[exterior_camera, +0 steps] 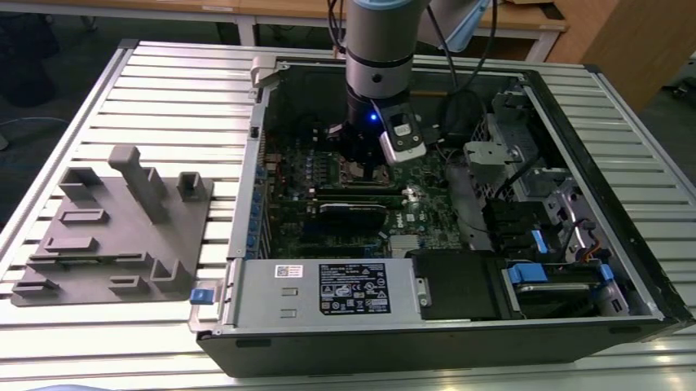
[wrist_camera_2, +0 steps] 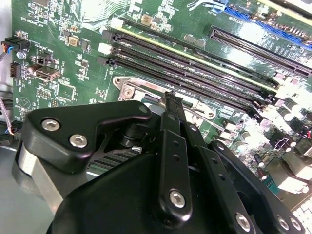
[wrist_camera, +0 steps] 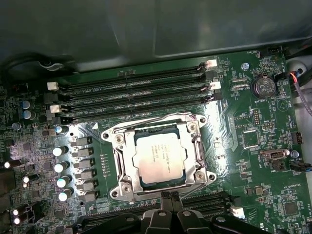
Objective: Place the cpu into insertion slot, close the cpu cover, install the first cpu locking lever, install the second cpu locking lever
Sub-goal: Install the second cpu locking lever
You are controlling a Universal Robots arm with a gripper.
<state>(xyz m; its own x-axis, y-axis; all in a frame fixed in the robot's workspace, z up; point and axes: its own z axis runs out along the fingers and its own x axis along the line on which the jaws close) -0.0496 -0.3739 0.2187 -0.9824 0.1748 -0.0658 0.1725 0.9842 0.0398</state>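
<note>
cpu [wrist_camera: 157, 159] sitting in insertion slot [wrist_camera: 127, 145], cpu cover [wrist_camera: 195, 146] lying closed around it, claw [wrist_camera: 169, 202] hovering just beside the socket edge.

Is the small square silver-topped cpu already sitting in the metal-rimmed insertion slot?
Yes: in the first wrist view the silver-grey square cpu lies flat inside the metal-rimmed insertion slot, with the thin silver frame cover lying around it.

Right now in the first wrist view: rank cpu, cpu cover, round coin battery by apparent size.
1. cpu cover, the frame lying down around the chip
2. cpu, showing through its window
3. coin battery, clearly smallest

All sit on the same board, so camera nearness barely skews this.
</note>
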